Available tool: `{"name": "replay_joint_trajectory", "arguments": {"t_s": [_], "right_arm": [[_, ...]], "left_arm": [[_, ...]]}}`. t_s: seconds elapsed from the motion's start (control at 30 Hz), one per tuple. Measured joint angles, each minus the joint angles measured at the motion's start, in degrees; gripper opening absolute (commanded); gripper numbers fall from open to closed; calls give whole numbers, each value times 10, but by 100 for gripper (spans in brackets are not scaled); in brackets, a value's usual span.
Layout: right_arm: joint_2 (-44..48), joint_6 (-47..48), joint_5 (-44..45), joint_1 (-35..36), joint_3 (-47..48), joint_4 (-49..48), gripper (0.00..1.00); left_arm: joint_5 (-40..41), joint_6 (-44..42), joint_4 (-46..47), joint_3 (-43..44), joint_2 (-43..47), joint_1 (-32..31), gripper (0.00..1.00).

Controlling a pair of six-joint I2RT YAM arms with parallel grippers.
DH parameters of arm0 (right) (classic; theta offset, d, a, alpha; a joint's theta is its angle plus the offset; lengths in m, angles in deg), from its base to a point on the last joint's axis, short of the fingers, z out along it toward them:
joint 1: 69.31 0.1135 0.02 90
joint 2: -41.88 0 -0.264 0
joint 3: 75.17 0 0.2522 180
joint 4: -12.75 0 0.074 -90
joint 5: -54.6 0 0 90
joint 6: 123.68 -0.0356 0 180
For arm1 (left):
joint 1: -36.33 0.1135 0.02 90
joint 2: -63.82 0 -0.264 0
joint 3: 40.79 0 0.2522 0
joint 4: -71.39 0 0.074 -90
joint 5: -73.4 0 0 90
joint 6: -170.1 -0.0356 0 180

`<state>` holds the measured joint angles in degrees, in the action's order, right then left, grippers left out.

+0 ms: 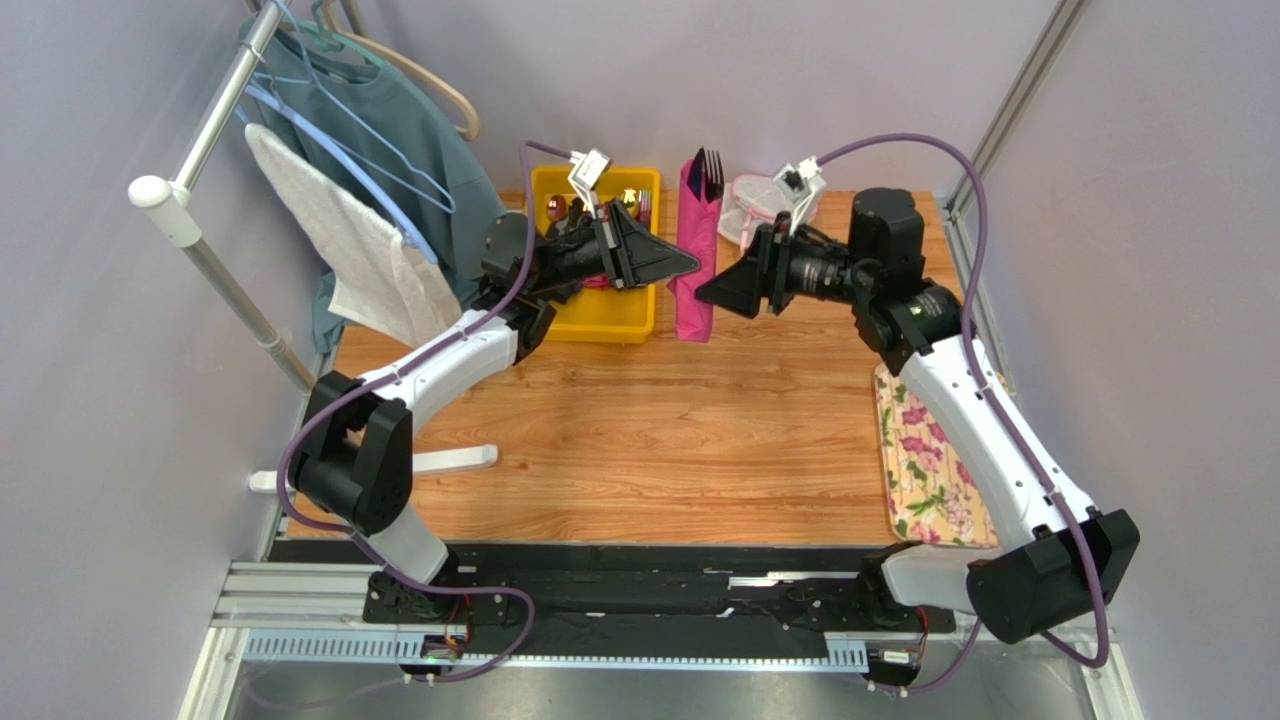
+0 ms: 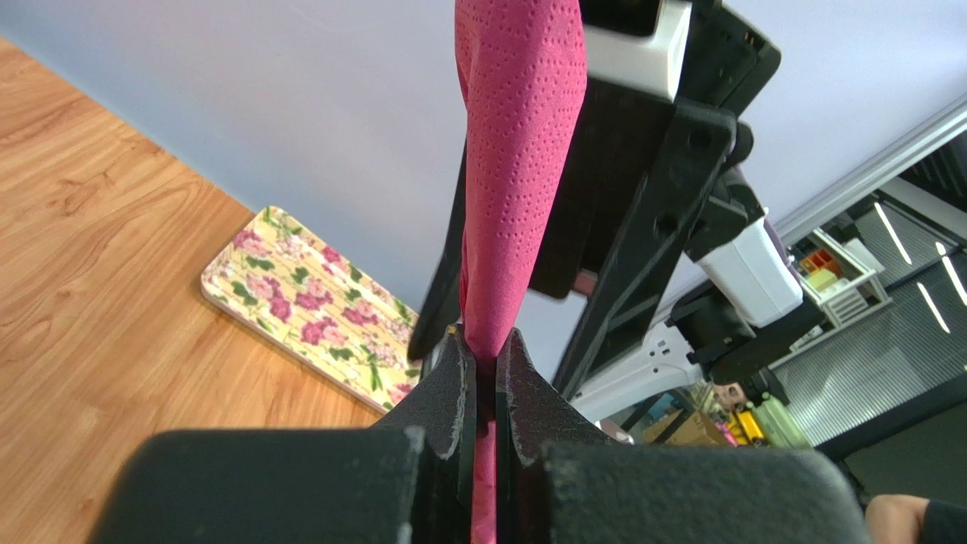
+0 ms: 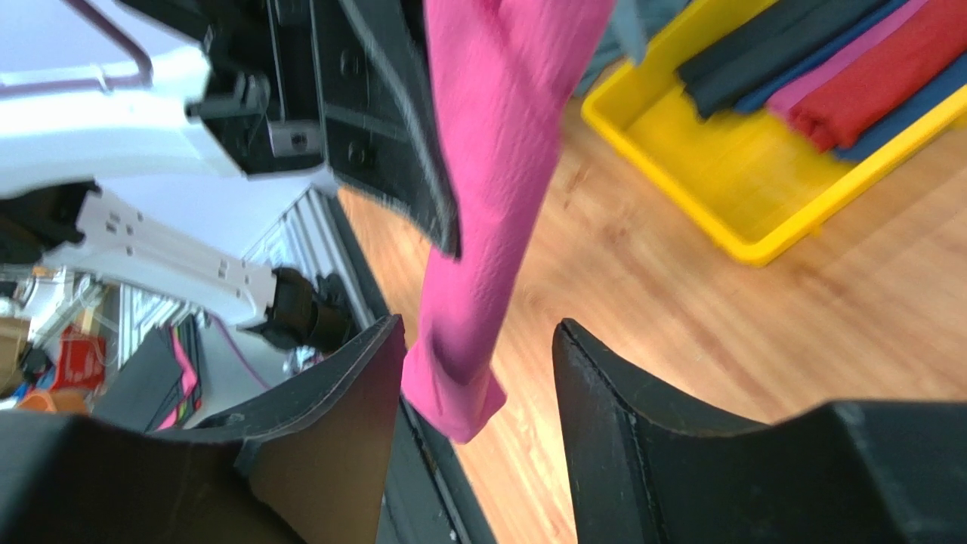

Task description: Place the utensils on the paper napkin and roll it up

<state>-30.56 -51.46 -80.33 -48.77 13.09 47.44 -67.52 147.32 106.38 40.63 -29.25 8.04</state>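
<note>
The paper napkin (image 1: 694,255) is a magenta-pink roll held upright above the table at the back middle. Dark fork tines and a knife blade of the utensils (image 1: 709,162) poke out of its top; the rest of them is hidden inside the roll. My left gripper (image 1: 685,267) reaches in from the left and is shut on the roll; in the left wrist view the jaws (image 2: 486,365) pinch the napkin (image 2: 516,170) tightly. My right gripper (image 3: 477,365) stands open, its fingers on either side of the lower end of the napkin (image 3: 482,227), with a gap on the right side.
A yellow bin (image 1: 601,311) with sleeved cutlery sits just behind the left gripper. A white mesh pouch (image 1: 751,203) lies at the back right. A floral board (image 1: 932,465) lies along the right edge. A clothes rack (image 1: 211,135) with hangers and garments stands at the left.
</note>
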Motion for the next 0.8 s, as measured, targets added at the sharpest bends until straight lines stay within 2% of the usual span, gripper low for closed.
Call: {"name": "replay_joint_trajectory", "arguments": {"t_s": [0.1,0.27,0.4,0.63,0.8], "right_arm": [[-16,-20,-7,-29,38,-7,63],[-42,-59,-23,-50,68,-38,63],[-57,-90,-41,-49,69,-63,59],[-66,-143,-59,-49,69,-113,40],[-71,-166,-72,-49,69,-133,37]], "left_arm": [[0,0,4,0,0,0,0],[-4,2,13,0,0,0,0],[-10,2,18,0,0,-2,0],[-16,2,24,0,0,-10,0],[-19,2,29,0,0,-13,0]]}}
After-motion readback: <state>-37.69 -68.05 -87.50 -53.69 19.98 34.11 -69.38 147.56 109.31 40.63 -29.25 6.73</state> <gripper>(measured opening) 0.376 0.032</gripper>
